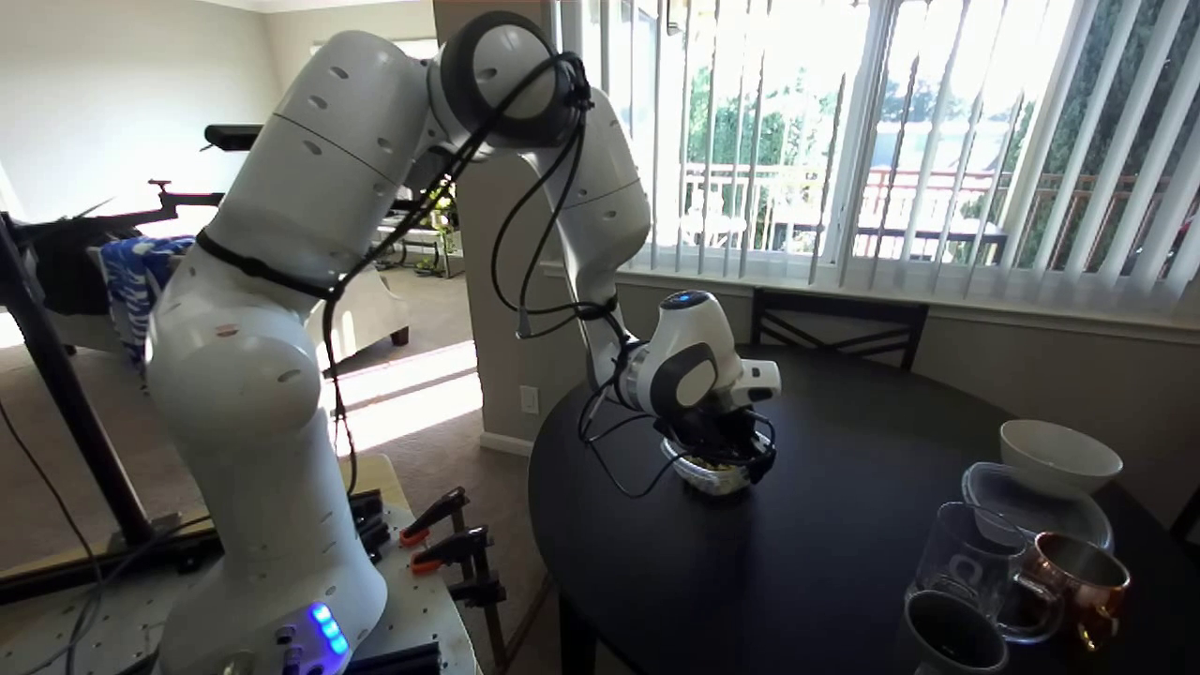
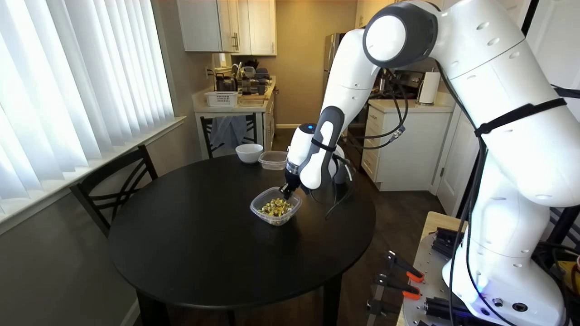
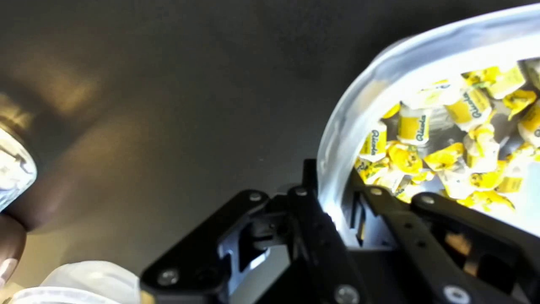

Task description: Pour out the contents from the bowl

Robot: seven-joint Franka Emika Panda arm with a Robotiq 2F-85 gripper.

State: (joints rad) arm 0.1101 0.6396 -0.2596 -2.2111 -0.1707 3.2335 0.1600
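Note:
The bowl [image 2: 277, 221] is a clear container with a rounded-square rim, seen against the dark round table, roughly upright. It also shows in an exterior view [image 1: 720, 482], partly hidden by the wrist, and in the wrist view [image 3: 337, 135]. I cannot tell whether its base touches the table. The contents [image 3: 447, 143] are yellow and white wrapped candies heaped inside; they show too in an exterior view [image 2: 275, 207]. My gripper [image 3: 331, 179] straddles the bowl's rim, one finger inside and one outside, both close against the wall. It also shows in an exterior view [image 2: 286, 192].
The table [image 2: 195, 240] also bears a white dish [image 1: 1059, 455] and a clear container [image 1: 1078, 514]. Near them stand a copper mug [image 1: 1087, 579], a clear glass [image 1: 966, 558] and a dark cup [image 1: 952, 630]. A chair [image 2: 120, 181] stands on the window side.

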